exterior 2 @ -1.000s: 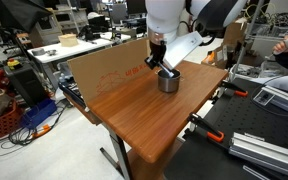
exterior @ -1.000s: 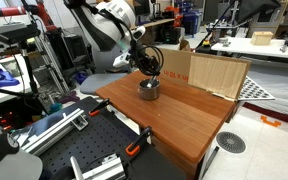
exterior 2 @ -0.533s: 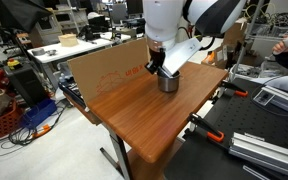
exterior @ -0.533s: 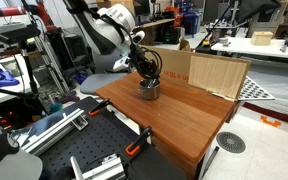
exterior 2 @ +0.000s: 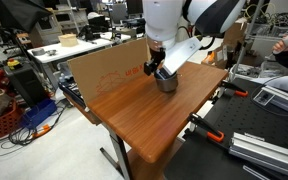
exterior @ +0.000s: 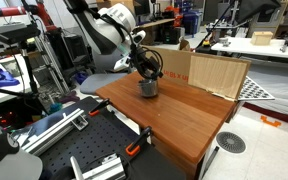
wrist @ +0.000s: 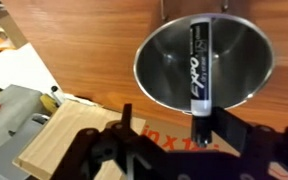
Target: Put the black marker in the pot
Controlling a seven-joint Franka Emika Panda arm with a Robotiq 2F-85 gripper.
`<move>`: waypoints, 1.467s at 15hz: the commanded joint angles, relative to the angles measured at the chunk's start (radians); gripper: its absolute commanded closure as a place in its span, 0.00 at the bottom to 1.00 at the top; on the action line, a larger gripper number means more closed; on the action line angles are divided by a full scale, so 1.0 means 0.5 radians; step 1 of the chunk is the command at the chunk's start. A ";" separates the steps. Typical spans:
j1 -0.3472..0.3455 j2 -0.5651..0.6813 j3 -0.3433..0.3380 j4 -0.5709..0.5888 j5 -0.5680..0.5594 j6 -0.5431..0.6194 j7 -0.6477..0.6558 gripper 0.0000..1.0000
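Observation:
The pot [wrist: 154,80] is a round grey metal pot, seen at a slant from above in the wrist view. It stands on the wooden table in both exterior views [exterior: 148,88] [exterior 2: 168,83]. The black marker [wrist: 198,60] lies inside it, white-lettered label up, with its dark end sticking over the rim beside my right finger [wrist: 224,125]. My gripper [wrist: 174,125] hangs just above the pot [exterior: 145,72] [exterior 2: 158,69]. Its jaws are spread wide, with an empty gap between the marker and the left finger, so it is open.
The pot sits near the far end of the brown wooden table [exterior: 184,118] [exterior 2: 134,115]. An upright cardboard panel [exterior: 212,72] [exterior 2: 99,65] stands along the table's back edge, close behind the pot. Lab benches and equipment surround the table.
The jaws have opened from shut on the marker, which now rests in the pot. The arm has hardly moved.

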 commanded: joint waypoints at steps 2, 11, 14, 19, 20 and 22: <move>-0.002 0.025 0.010 0.020 0.039 -0.001 -0.027 0.00; -0.019 -0.241 0.012 -0.100 0.045 0.134 -0.033 0.00; -0.015 -0.376 0.010 -0.161 0.048 0.167 -0.039 0.00; 0.000 -0.417 0.007 -0.169 0.040 0.131 -0.018 0.00; 0.000 -0.432 0.007 -0.187 0.054 0.131 -0.026 0.00; 0.000 -0.438 0.007 -0.200 0.073 0.131 -0.035 0.00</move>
